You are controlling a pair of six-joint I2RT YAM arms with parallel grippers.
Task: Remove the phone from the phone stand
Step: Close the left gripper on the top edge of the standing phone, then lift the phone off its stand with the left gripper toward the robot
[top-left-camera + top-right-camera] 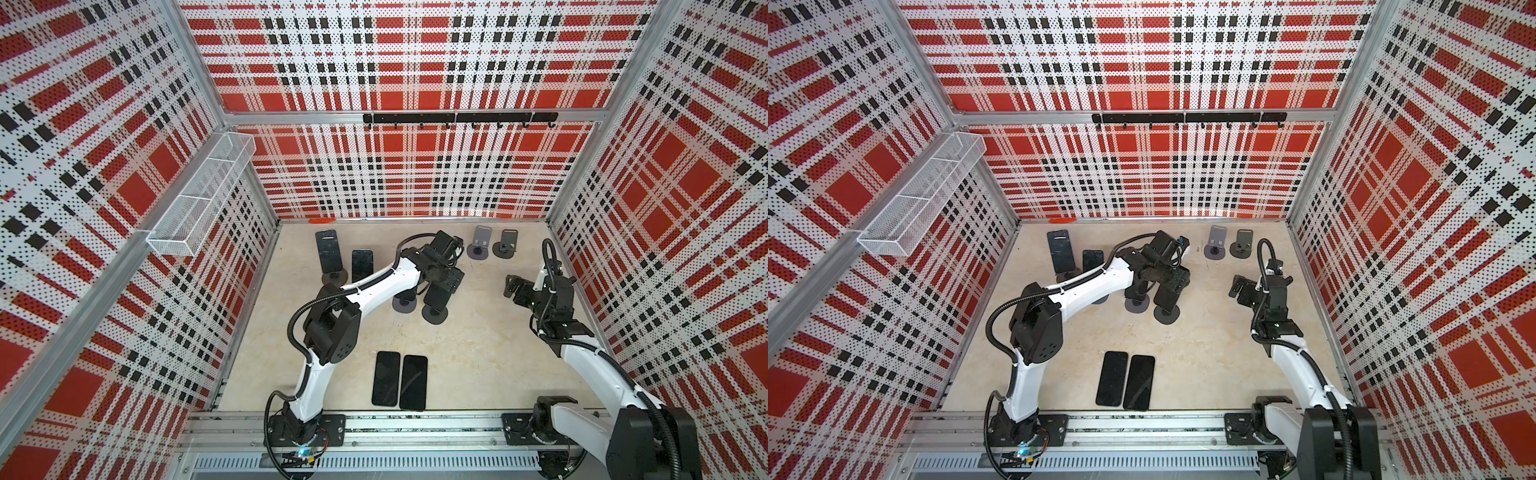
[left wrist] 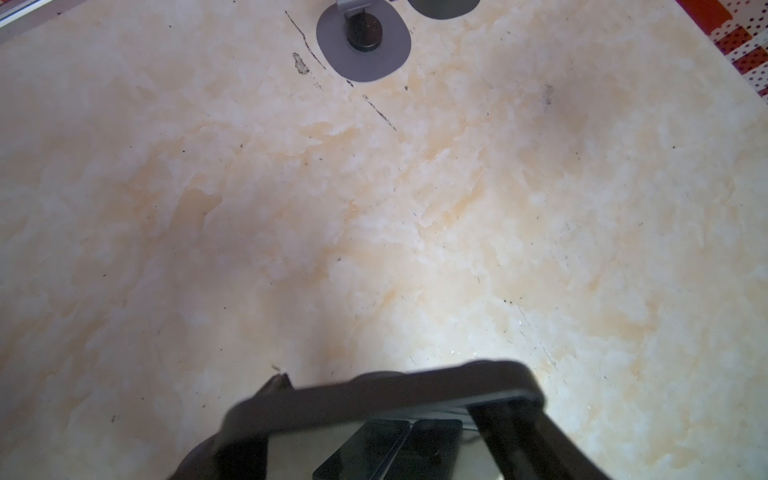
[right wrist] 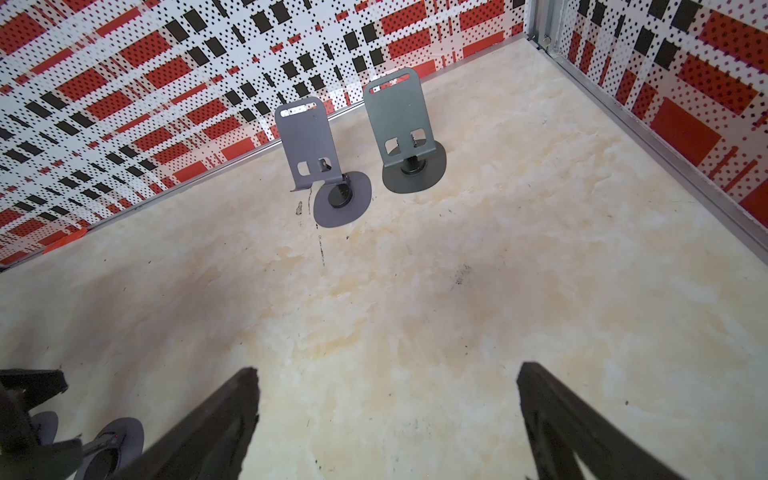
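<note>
Left end effector (image 1: 445,284) is closed across the side edges of the phone (image 2: 374,388), which sits in its stand (image 1: 434,314) at the middle of the table (image 1: 478,353). This hold should let it lift straight out. Right end effector (image 3: 386,368) hangs open, empty and well apart, evidently out of the way.

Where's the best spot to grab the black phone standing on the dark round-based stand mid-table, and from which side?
Take the black phone by its two long side edges near the top, coming down from above. It leans nearly upright on the dark round-based stand, so its top end is free while its lower end sits on the stand. The left tool clasps those edges.
</note>
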